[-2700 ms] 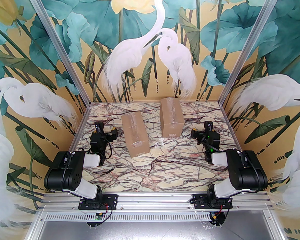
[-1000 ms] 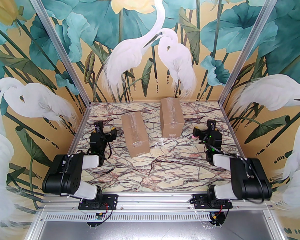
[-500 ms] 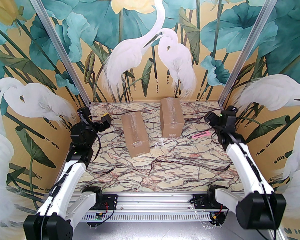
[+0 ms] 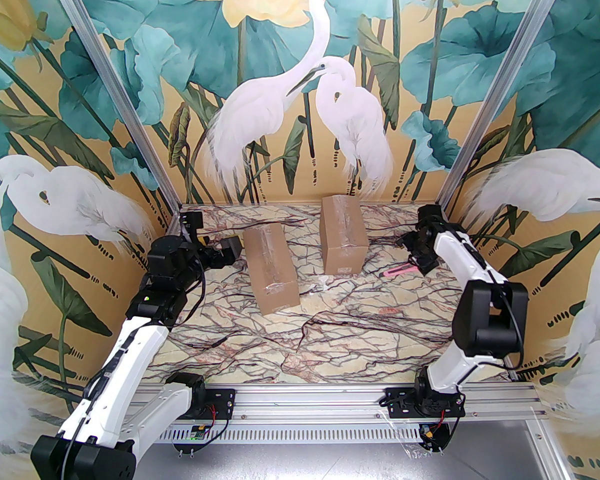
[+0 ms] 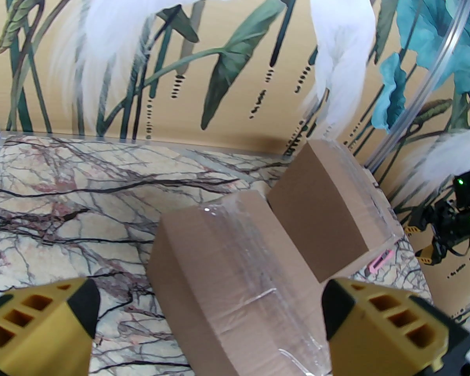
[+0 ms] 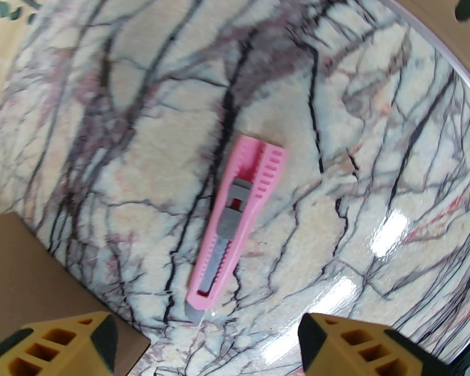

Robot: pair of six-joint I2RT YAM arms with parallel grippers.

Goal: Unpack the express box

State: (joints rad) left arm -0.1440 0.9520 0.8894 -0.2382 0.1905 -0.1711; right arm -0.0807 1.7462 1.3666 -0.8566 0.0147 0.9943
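Two taped brown cardboard express boxes lie on the marble table: one nearer, at centre-left, and one farther right. Clear tape runs along both tops. My left gripper hovers open just left of the nearer box, with nothing between its yellow fingers. A pink utility knife lies flat on the table right of the farther box, its blade tip out. My right gripper hangs open directly above the knife, not touching it.
Painted walls close in the table on the left, back and right; the right arm works close to the right wall. A corner of the farther box sits just beside the knife. A small patch of white scraps lies between the boxes.
Both arms have unfolded from their tucked pose and reached forward. The left gripper now sits beside the nearer box. The right gripper has come down over the pink knife, which it had at first been hiding.
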